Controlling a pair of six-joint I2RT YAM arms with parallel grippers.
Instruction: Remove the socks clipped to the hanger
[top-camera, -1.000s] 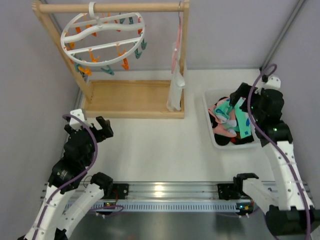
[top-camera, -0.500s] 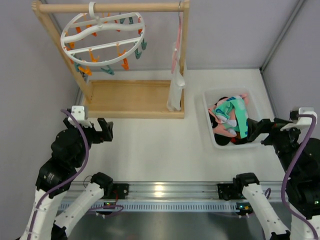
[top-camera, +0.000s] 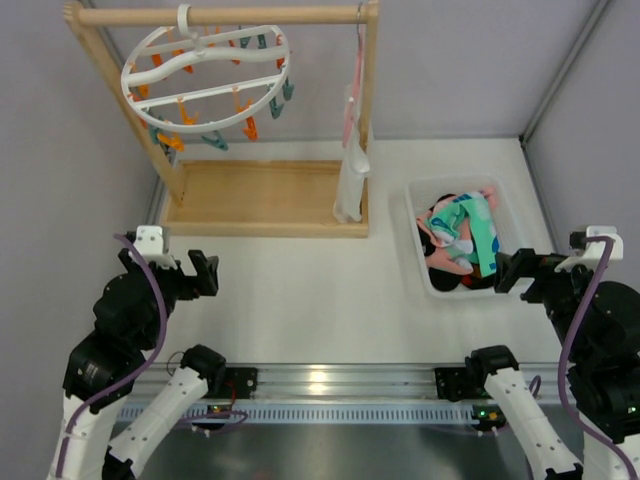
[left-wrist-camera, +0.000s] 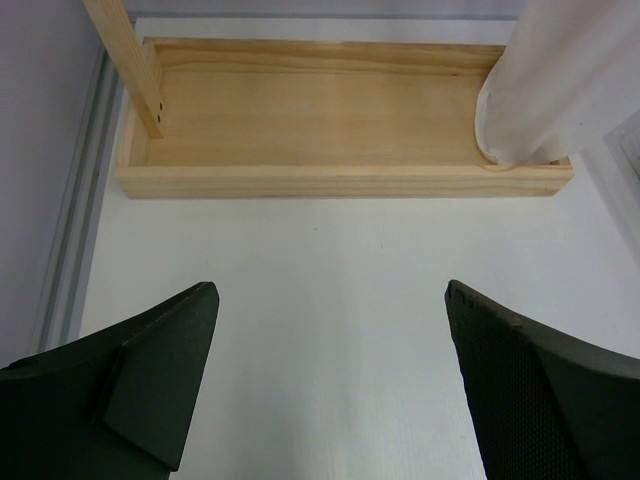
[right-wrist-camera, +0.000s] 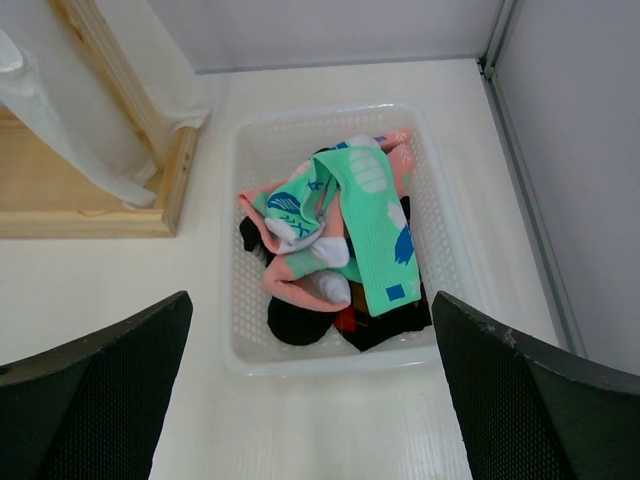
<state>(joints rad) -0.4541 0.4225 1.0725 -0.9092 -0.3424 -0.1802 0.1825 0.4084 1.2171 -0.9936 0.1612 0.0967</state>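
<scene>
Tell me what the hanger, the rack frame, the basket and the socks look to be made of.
Hanger: likely moulded plastic; smooth, uniformly white, thin curved bars.
Rack frame: pale unpainted wood; grain lines show on the base board.
Basket: probably white plastic; its walls are perforated in a fine grid.
Socks: soft knit fabric, matte; they lie crumpled and folded over one another.

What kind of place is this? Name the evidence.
Probably a robot test cell staged as a laundry corner: plain grey walls around a white table, a wooden rack carrying a clip hanger, and a basket of socks.
</scene>
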